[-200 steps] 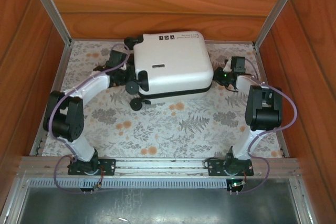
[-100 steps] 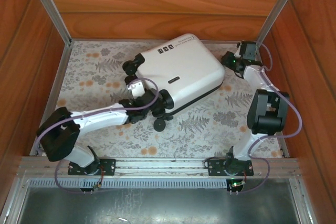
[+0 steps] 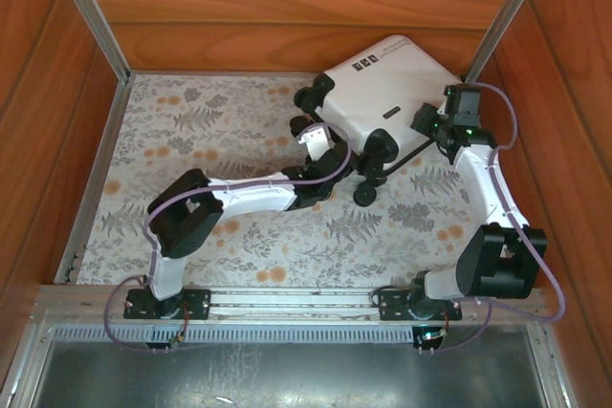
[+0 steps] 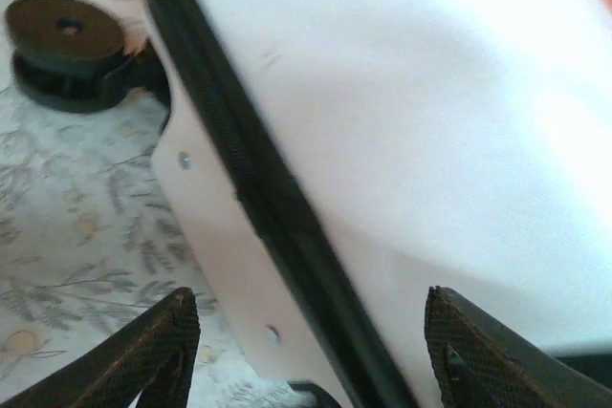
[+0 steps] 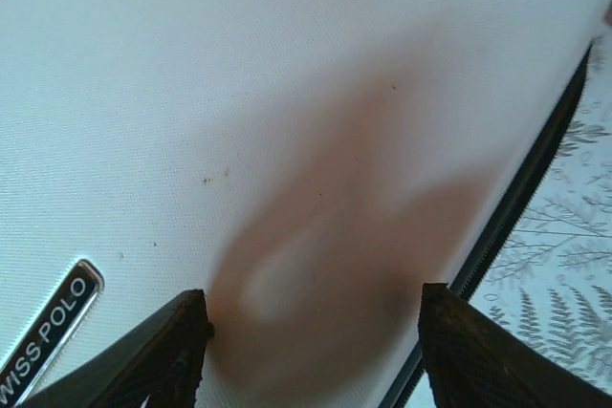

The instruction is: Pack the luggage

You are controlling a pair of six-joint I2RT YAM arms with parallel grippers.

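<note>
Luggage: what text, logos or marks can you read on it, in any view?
"WISS POLO": on the black badge on the luggage, right wrist view; the frame edge cuts off anything before the W.
Black markings near its far corner, top view: too small to read.
Left wrist view: no text.

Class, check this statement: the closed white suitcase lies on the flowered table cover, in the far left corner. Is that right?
One detail is wrong: the corner. The closed white suitcase lies on the flowered table cover in the far right corner, not the far left. The top external view shows this.
</note>
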